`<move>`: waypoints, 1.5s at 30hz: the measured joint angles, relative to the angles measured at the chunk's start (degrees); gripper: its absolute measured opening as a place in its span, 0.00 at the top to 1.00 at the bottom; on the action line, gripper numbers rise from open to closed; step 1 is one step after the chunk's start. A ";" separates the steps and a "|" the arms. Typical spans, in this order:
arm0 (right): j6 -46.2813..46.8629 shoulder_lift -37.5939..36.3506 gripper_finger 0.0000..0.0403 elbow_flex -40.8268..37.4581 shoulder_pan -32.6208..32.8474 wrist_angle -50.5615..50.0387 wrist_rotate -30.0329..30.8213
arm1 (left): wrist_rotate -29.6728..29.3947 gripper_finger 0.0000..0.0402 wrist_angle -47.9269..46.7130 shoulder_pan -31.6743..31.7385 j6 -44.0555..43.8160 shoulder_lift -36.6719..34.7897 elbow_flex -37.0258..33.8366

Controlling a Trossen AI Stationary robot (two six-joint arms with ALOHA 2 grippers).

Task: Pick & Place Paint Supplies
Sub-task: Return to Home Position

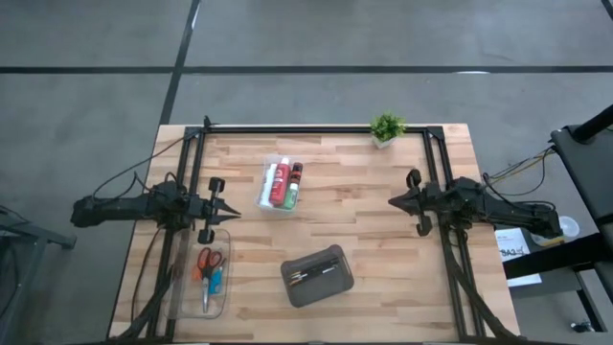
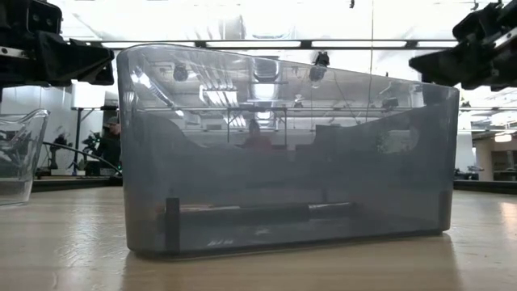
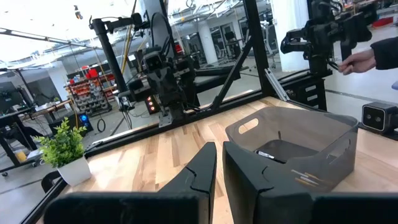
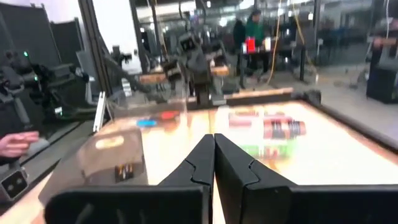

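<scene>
Red, white and green paint tubes (image 1: 281, 183) lie in a clear box (image 1: 265, 199) at the table's middle far side. Scissors with red and black handles and a blue item lie in a second clear box (image 1: 182, 297) at the near left. A dark grey case (image 1: 318, 278) in the near middle holds thin brushes (image 1: 312, 275). My left gripper (image 1: 233, 206) hovers level at the left, fingers together save for a thin slit (image 3: 218, 152), holding nothing. My right gripper (image 1: 391, 201) hovers level at the right, shut and empty (image 4: 214, 142). Both point toward the table's middle.
A small potted plant (image 1: 386, 127) stands at the far edge, right of the middle. A black frame (image 1: 316, 128) runs along the table's far edge and sides. A person's hand (image 4: 18, 143) shows beyond the table's near side. Bare wood lies between the two grippers.
</scene>
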 joint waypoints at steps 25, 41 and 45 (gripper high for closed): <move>-0.47 4.92 0.98 0.00 0.00 -1.03 0.03 | 0.00 0.91 0.01 -0.01 0.00 0.00 0.00; -0.47 4.93 0.98 0.00 0.00 -1.03 0.06 | 0.00 0.91 0.01 0.00 0.00 0.00 0.00; -0.47 4.93 0.98 0.00 0.00 -1.03 0.06 | 0.00 0.91 0.00 -0.01 0.00 0.00 0.00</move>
